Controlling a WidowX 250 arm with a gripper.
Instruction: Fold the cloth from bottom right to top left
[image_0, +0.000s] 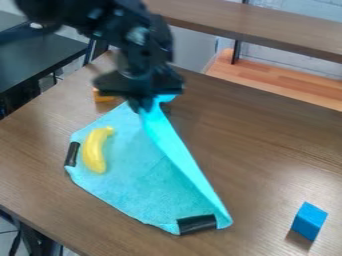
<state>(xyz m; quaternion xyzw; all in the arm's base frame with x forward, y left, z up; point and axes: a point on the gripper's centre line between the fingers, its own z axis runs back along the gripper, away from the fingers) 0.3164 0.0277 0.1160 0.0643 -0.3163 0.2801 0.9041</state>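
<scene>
The black gripper (141, 106) hangs over the cloth's top end, shut on a bunched part of the cloth. Light blue cloth (143, 175) lies on the table, left of centre. From the gripper, a raised, brighter band runs down its right side to the bottom right corner. On the cloth's left part rests a yellow banana (95, 150). Part of the cloth's top end is hidden behind the gripper.
Black pieces lie at the cloth's left edge (72, 154) and bottom right edge (197, 223). A blue block (308, 220) stands at the lower right of the brown table (267, 155). An orange object (103, 96) sits just left of the gripper, near the table's back left edge.
</scene>
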